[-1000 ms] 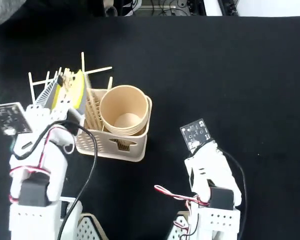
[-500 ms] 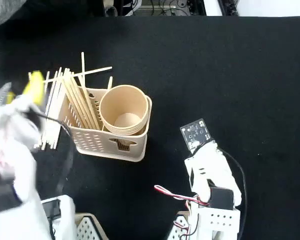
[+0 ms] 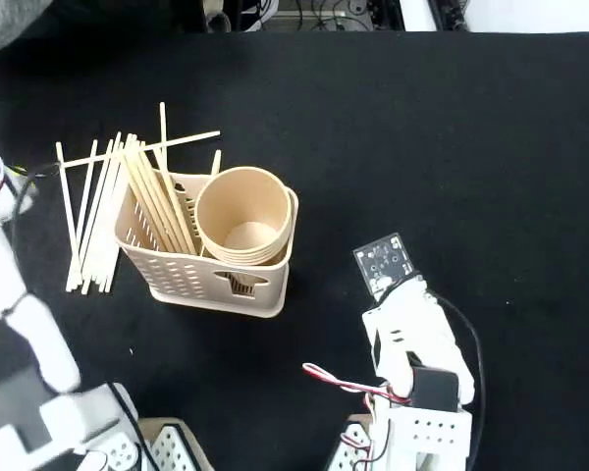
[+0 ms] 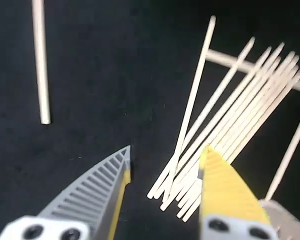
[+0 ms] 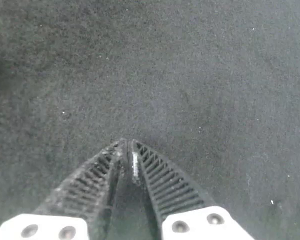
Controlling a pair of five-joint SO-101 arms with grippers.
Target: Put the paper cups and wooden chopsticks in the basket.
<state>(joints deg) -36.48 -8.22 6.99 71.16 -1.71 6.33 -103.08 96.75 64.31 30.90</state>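
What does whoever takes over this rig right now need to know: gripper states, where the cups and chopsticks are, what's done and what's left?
Left gripper: open, empty, above the loose chopsticks lying on the table.
Right gripper: shut, empty, over bare table.
Done: the paper cups sit nested in the basket; the leaning chopsticks stand inside it next to the cups.
Left: pick up the loose chopsticks beside the basket, on the side away from the cups, plus a stray stick lying apart from them, and put them in the basket.
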